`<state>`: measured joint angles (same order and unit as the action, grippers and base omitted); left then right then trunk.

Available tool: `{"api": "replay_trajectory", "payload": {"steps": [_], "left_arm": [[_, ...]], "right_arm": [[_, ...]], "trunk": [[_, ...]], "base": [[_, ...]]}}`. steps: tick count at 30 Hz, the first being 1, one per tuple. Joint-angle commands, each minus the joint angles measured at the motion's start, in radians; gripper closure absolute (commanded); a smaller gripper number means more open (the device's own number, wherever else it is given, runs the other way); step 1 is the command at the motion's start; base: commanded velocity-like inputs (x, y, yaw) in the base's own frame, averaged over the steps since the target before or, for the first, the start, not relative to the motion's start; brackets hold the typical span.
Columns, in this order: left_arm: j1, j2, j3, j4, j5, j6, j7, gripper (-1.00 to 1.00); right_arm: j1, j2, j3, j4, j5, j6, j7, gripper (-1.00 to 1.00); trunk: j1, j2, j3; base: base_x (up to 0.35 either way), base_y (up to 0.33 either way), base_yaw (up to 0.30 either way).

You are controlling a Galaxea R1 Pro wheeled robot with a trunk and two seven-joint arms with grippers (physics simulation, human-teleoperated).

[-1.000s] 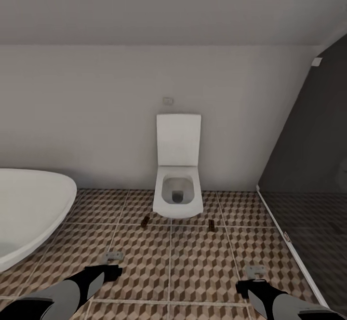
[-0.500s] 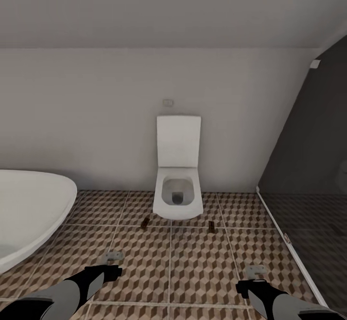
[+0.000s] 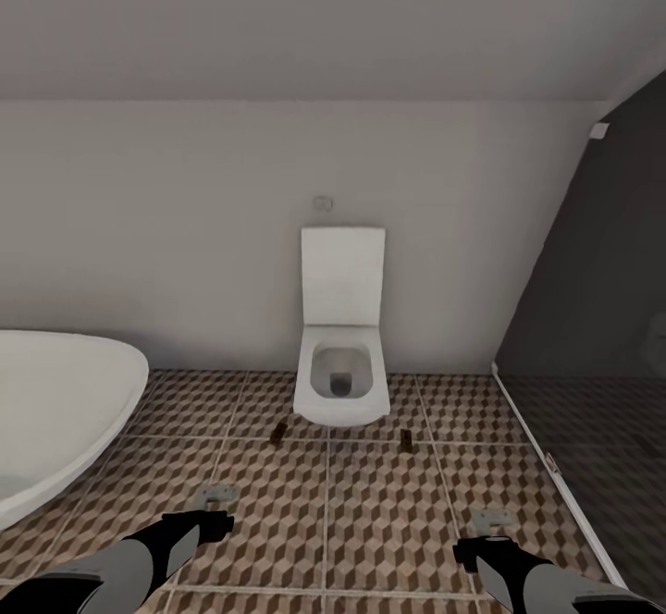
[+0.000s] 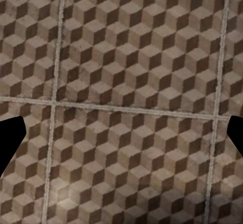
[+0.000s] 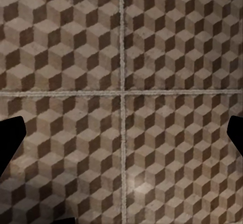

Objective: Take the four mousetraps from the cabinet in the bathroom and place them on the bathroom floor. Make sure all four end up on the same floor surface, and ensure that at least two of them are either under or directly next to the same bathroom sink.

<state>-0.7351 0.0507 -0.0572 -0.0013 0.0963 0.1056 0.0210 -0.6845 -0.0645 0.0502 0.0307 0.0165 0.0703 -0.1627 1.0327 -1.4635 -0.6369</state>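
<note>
Head camera tilted slightly; things unmoved. Two tiny dark-brown wooden mousetraps [image 3: 277,432] [image 3: 406,439] lie on cube-patterned brown tile floor [image 3: 388,512], flanking white toilet [image 3: 341,383]. My left gripper [image 3: 215,520] and right gripper [image 3: 476,549] hover spread wide, holding nothing.

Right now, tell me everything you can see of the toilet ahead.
The toilet is plain glossy white, ceramic by its look, set against the back wall. Its squarish lid stands raised against the wall, and the rounded-rectangular bowl is open with a dark drain inside. The bowl juts out over the bathroom floor. Two small dark mousetraps lie on the tiles near its front corners, apart from it.
</note>
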Motion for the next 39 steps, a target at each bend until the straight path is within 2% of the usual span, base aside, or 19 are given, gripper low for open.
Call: {"api": "replay_trajectory", "payload": {"steps": [1,17,33,39], "left_arm": [[0.001,0.0,-0.006,0.0,0.01,0.004,0.002,-1.0],[0.083,-0.006,-0.006,-0.001,0.011,0.003,-0.008,-1.0],[0.114,-0.003,-0.006,-0.001,0.016,-0.001,-0.012,-1.0],[0.133,-0.004,-0.006,0.0,0.016,-0.002,-0.013,-1.0]], "right_arm": [[-0.001,0.0,0.005,0.002,0.002,0.003,-0.003,-1.0],[0.017,0.0,0.005,0.002,0.002,0.002,-0.006,-1.0],[0.048,-0.001,0.005,0.002,0.002,-0.001,-0.005,-1.0],[0.084,-0.001,0.005,0.002,0.006,-0.001,-0.005,-1.0]], "trunk": [[0.0,0.0,0.001],[0.0,0.0,0.026],[0.0,0.0,0.051],[0.0,0.0,0.06]], "base": [[0.0,0.0,0.0],[0.0,0.0,0.0],[0.0,0.0,0.0],[0.0,0.0,0.0]]}}
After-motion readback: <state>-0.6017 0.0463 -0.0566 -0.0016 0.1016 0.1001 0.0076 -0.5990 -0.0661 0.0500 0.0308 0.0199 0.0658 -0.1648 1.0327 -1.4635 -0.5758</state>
